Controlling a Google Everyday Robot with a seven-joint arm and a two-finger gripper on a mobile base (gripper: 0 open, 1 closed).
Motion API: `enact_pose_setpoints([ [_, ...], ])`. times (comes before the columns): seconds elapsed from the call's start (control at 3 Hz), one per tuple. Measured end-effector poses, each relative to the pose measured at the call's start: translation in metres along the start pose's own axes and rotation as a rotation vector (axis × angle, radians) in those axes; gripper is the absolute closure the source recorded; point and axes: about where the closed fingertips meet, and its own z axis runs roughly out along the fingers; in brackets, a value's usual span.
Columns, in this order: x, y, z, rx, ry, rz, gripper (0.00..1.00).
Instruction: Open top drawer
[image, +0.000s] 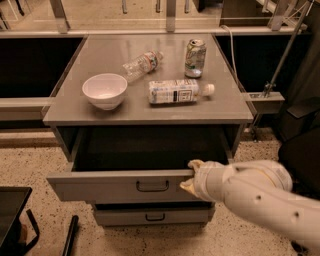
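The top drawer (100, 187) is the wide grey metal drawer under the cabinet top. It stands pulled well out, its dark inside showing, with a small black pull handle (152, 186) in the middle of its front panel. My gripper (191, 175), at the end of the white arm coming in from the lower right, sits at the upper edge of the drawer's front panel, right of the handle. A narrower grey drawer (120, 217) with a like black handle is closed below it.
On the grey cabinet top (65, 112) are a white bowl (104, 90), a clear plastic bottle on its side (142, 63), a drink can (195, 58) and a white-labelled bottle on its side (180, 91). A black object (10, 215) stands at lower left. A metal frame (280, 55) is at right.
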Motion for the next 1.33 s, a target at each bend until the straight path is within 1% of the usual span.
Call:
enact_pose_setpoints([
  [0.33, -0.013, 0.037, -0.055, 0.105, -0.062, 0.072, 1.00],
  [0.67, -0.012, 0.091, -0.099, 0.184, -0.078, 0.128, 1.00],
  [1.0, 0.005, 0.151, -0.109, 0.191, -0.045, 0.137, 1.00],
  [1.33, 0.004, 0.178, -0.103, 0.153, -0.035, 0.092, 0.82],
])
